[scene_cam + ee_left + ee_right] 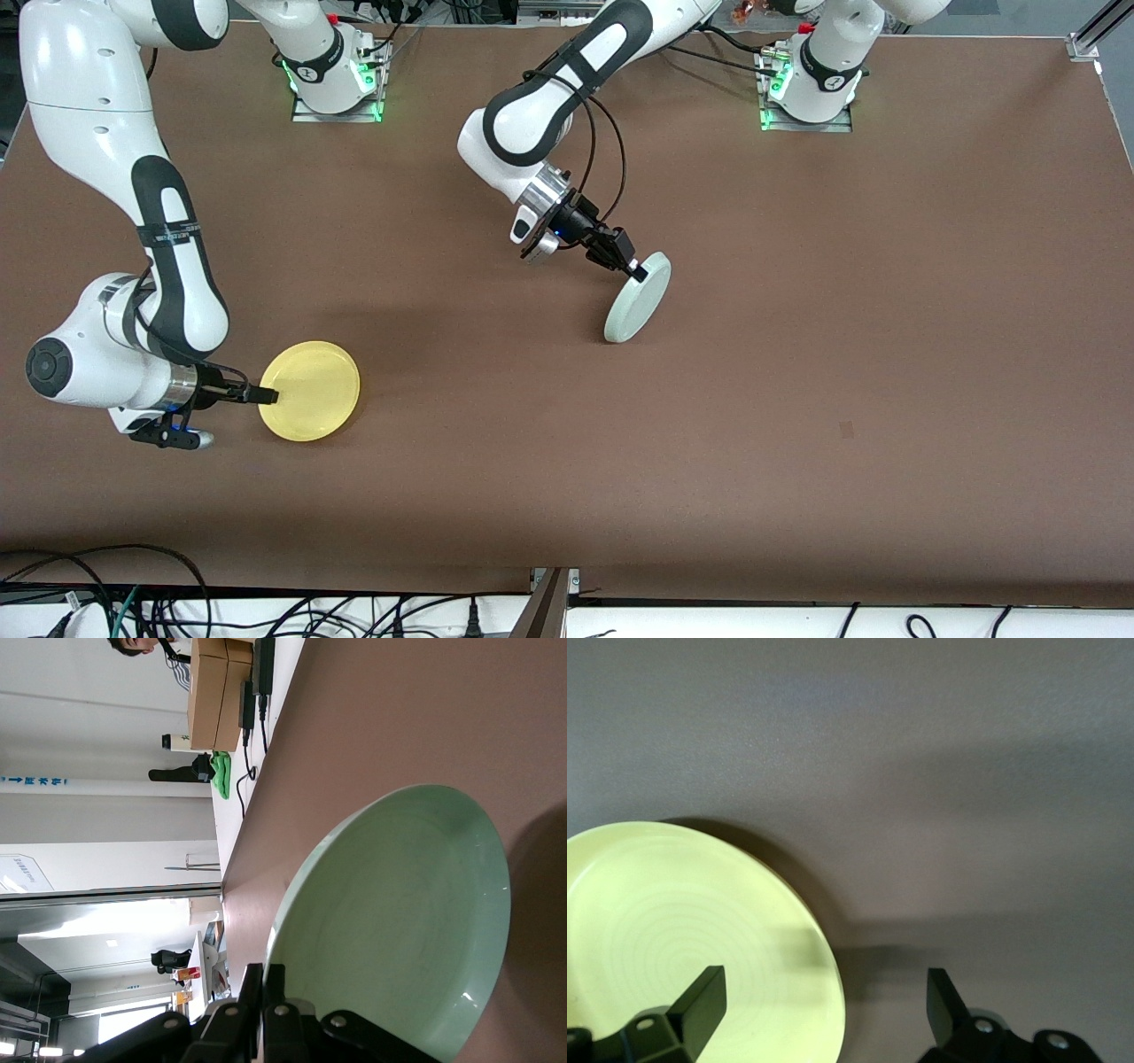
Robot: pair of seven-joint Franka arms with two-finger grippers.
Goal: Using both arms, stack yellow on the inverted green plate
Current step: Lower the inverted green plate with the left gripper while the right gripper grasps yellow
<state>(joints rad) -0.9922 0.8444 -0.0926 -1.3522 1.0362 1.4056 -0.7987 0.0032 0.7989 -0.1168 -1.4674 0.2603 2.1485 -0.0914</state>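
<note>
The front view looked down from high across the table, facing both bases. The left wrist view sat close against the green plate, looking along the tabletop. The right wrist view looked down, close over the yellow plate; both plates also showed in the front view.

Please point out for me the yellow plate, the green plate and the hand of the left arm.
round bright yellow plastic plate [314, 390], front view, middle of its face.
round pale mint-green plate [640, 297], front view, middle of its tilted face.
left arm's black two-finger hand [631, 268], front view, fingertips at the green plate's upper rim.
</note>
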